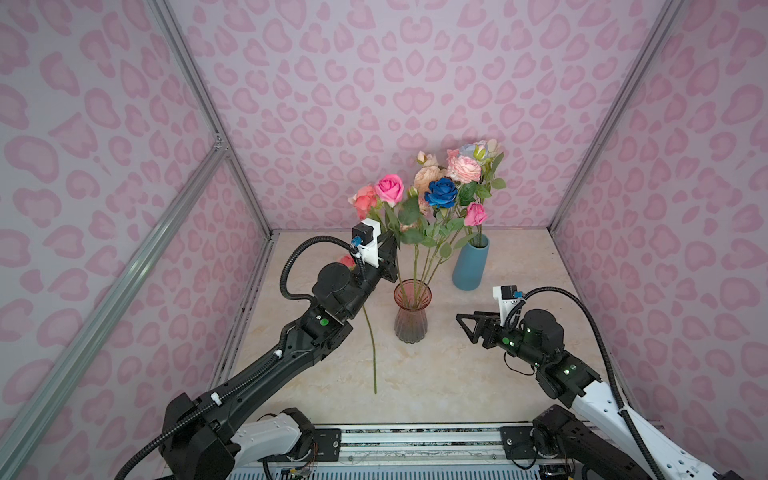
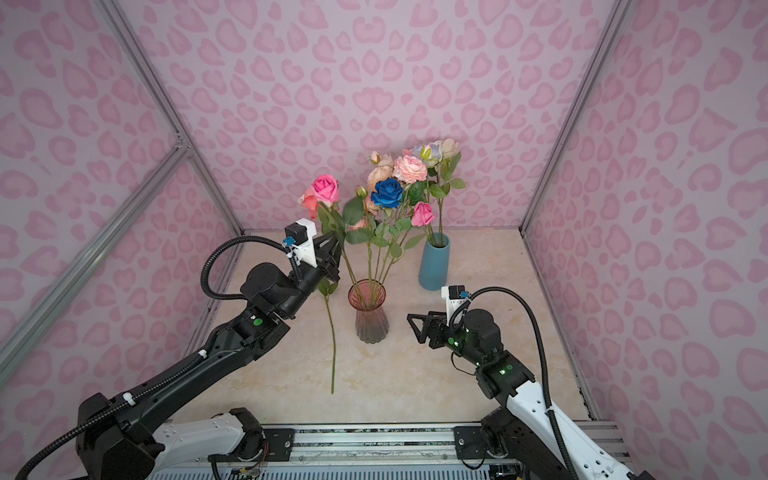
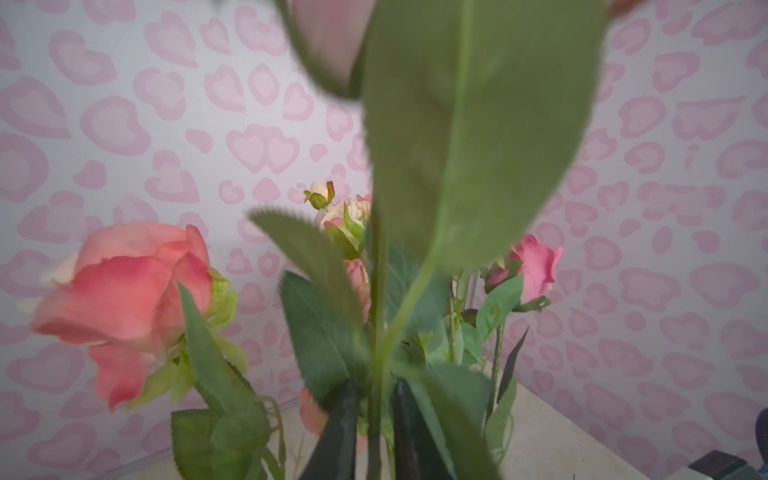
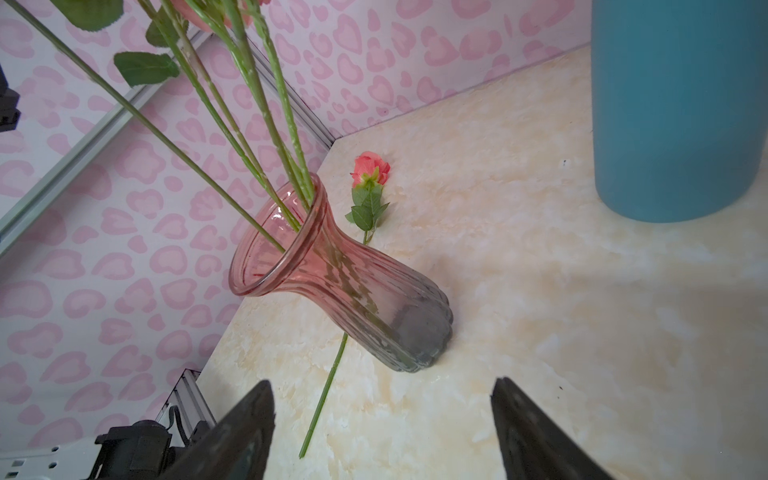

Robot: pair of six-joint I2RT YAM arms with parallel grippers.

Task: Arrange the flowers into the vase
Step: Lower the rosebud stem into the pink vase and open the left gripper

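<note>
Can't see much past a blurred leaf (image 3: 478,137) up close; at the left claw (image 3: 376,392), just a crack of a gap around a green stem (image 3: 377,299), touching or not, can't tell. Over at the right claw (image 4: 382,432): wide, empty, near the ribbed pink glass vase (image 1: 411,316) holding most flowers (image 1: 441,192), one coral rose (image 4: 370,168) flat on the marbled table (image 1: 436,374) beside it.

Clear: marbled beige tabletop (image 1: 449,386) in front & to right of ribbed pink glass vase (image 1: 411,320), up to right gripper (image 1: 465,329). Blocked: green flower stems & leaves (image 1: 409,212) fan over its mouth; tall teal ceramic vase (image 1: 469,266) behind-right; long-stemmed coral rose (image 4: 370,168) lies on its left, partly under left arm (image 1: 332,286).
</note>
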